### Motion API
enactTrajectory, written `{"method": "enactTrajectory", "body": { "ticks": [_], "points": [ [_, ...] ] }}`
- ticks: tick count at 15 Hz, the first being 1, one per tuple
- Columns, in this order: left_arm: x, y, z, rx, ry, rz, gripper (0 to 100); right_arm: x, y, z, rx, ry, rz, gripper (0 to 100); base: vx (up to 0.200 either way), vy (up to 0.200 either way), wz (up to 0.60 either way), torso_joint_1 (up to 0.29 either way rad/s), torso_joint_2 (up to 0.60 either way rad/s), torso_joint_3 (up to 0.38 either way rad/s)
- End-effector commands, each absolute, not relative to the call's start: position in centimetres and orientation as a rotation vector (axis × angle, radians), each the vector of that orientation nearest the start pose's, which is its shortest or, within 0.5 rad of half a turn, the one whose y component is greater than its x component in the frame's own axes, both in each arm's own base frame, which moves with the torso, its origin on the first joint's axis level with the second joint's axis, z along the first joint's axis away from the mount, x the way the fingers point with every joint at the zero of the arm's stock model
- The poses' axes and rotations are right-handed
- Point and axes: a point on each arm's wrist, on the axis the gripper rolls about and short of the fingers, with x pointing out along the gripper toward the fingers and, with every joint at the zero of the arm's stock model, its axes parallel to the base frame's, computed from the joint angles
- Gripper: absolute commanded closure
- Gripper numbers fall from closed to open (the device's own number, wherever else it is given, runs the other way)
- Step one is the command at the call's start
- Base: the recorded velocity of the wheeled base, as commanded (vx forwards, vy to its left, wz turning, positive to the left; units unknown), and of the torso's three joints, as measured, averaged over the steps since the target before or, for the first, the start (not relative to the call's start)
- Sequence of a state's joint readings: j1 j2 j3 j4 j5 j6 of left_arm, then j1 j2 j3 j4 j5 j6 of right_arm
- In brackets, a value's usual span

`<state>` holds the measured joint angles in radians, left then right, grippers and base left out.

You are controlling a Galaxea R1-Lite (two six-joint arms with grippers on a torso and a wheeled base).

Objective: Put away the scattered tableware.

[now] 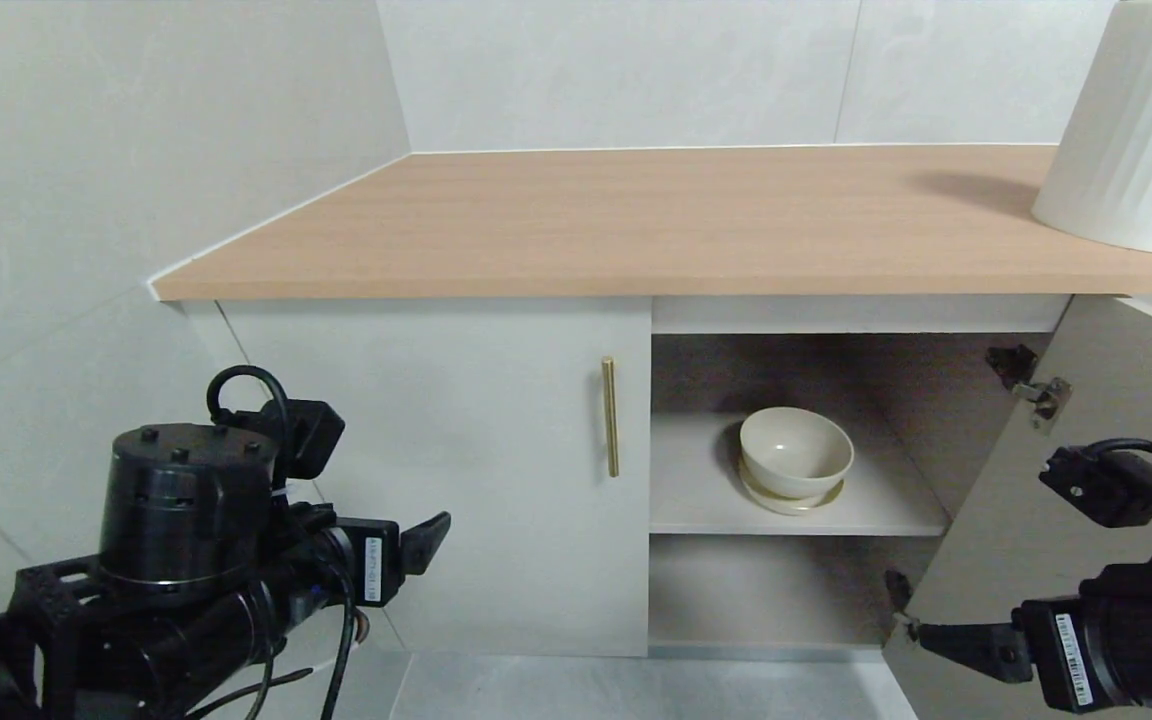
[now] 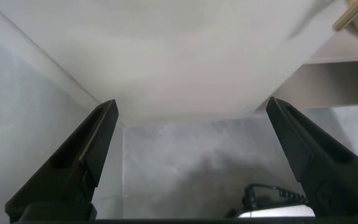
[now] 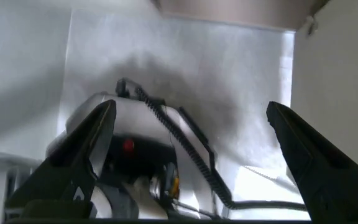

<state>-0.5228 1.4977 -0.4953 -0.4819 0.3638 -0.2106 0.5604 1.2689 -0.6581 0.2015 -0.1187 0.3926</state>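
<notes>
A cream bowl [image 1: 796,450] sits upright on a matching small plate [image 1: 792,502] on the middle shelf [image 1: 696,490] of the open right-hand cabinet compartment. My left gripper [image 1: 418,556] hangs low in front of the closed left door, well left of the bowl. In the left wrist view that gripper [image 2: 190,106] is open, with nothing between its fingers. My right gripper [image 1: 936,640] is low at the right, beside the bottom corner of the open door [image 1: 1016,520]. In the right wrist view it [image 3: 190,107] is open and holds nothing.
The closed left door [image 1: 456,470] carries a vertical gold handle [image 1: 610,416]. A wooden countertop [image 1: 636,220] runs above, with a tall white ribbed vessel [image 1: 1136,130] at its right end. A lower compartment [image 1: 766,590] lies under the shelf. Tiled walls close the left side.
</notes>
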Motion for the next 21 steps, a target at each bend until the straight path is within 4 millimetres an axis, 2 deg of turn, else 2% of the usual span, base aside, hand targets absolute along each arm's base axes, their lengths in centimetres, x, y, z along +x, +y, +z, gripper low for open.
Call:
{"method": "enactTrajectory", "body": {
  "ticks": [1,15,21],
  "points": [
    [19.11,-11.37,13.82,0.04,0.497,-0.144,0,13.89,8.74,17.51,0.08,0.82,0.255,0,-0.2,0.0,0.0,0.017,0.0,0.002],
    [18.68,-11.34,13.28,0.054,0.512,-0.137,0,13.19,8.53,17.31,0.049,0.852,0.247,0,-0.2,0.0,0.0,0.0,0.0,0.003],
    [18.71,-11.32,13.37,0.05,0.508,-0.136,0,13.18,8.52,17.27,0.049,0.854,0.248,0,0.0,0.0,0.0,0.0,0.0,0.0]
  ]
}}
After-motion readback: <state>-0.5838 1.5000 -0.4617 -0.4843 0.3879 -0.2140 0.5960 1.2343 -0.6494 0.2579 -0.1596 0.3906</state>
